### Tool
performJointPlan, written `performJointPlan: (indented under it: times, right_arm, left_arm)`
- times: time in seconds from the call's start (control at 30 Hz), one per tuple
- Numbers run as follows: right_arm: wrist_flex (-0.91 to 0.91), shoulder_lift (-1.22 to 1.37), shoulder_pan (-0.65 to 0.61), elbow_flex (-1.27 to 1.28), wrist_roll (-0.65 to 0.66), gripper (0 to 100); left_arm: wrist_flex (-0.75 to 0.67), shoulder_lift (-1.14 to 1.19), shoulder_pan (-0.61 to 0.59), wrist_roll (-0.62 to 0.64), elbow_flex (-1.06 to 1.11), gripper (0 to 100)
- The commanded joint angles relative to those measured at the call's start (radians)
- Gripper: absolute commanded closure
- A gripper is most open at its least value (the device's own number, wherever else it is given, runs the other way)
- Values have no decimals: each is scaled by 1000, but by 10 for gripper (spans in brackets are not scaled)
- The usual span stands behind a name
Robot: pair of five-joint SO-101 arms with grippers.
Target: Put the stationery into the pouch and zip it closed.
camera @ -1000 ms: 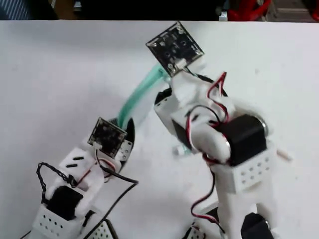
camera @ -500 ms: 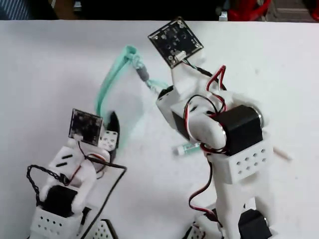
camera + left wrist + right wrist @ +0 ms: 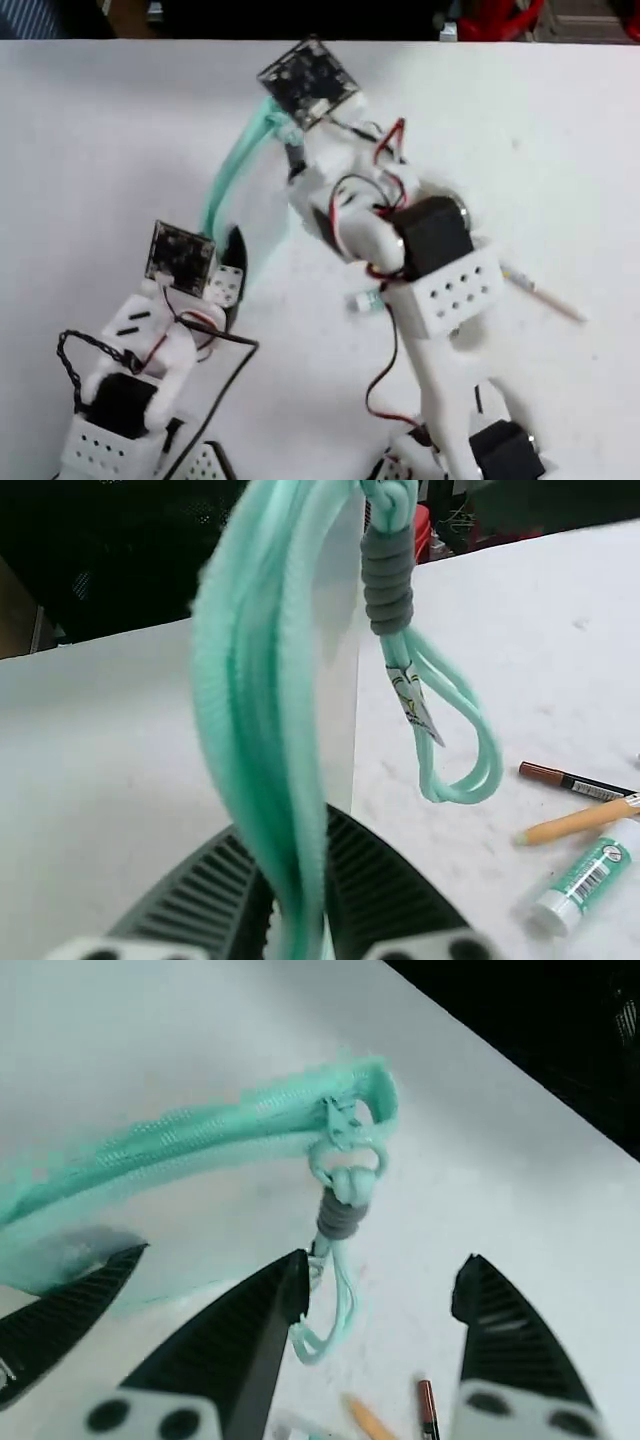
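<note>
The mint green pouch stands on edge on the white table, running from my left gripper up toward the right arm's camera board. In the left wrist view my left gripper is shut on the pouch. The zipper pull cord with its grey bead hangs beside the pouch. My right gripper is open just above the zipper pull, not touching it. A glue stick, a pencil and a brown marker lie on the table next to the pouch.
The right arm's body crosses the table's middle, with the pencil to its right. The table's far edge borders a dark background. White table surface stretches to the left and right of the arms.
The left arm has drawn back to the left with the pouch, and the pouch's zipper end swung left. The right arm has followed left and now sits over the zipper pull.
</note>
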Motion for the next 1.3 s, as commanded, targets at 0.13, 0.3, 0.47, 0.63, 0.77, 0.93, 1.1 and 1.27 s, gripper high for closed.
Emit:
performJointPlan:
  times: [0.13,0.3,0.47,0.63,0.77,0.93,1.1,1.27]
  right_arm:
    - [-116,62,-65,-14,84,768]
    - [-68,168,-62,-92,101,768]
    - [-1,194,-120,-127,190,769]
    - [-87,249,-36,-126,183,848]
    - [-125,286,35,-127,167,973]
    - [-58,193,8,-127,167,980]
    - [-36,102,-10,-124,167,981]
    - [-2,122,-4,-126,167,981]
  left_arm:
    - [-28,12,10,-11,-21,978]
    - [-26,12,13,-11,-21,978]
    - [-28,12,13,-11,-21,978]
    - [-26,12,13,-11,-21,978]
    - [-29,12,13,-11,-21,976]
    - [-28,7,7,5,-6,849]
    - [-51,7,-24,132,29,779]
    - [-104,5,-24,130,78,786]
